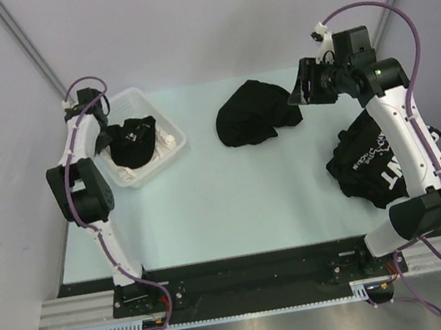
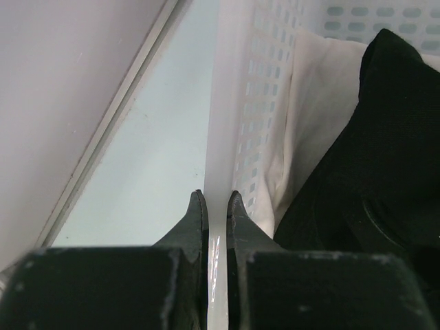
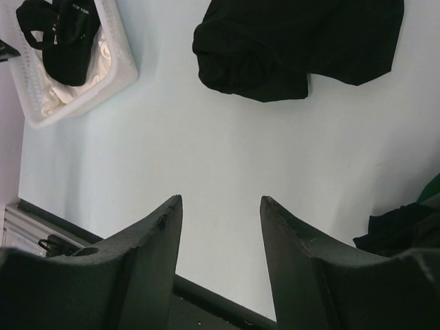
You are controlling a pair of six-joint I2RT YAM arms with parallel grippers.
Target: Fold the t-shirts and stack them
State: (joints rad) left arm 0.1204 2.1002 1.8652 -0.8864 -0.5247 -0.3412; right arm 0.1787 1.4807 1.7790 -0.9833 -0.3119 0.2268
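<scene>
Pale table below, left gripper pinches the basket rim, right gripper hangs half-open, empty

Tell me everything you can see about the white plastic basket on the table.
The basket is white, rectangular plastic with slotted walls, sitting skewed at the far left of the table. A black shirt and some white cloth lie bunched inside. The left gripper is shut on its rim, one finger each side of the wall.
</scene>
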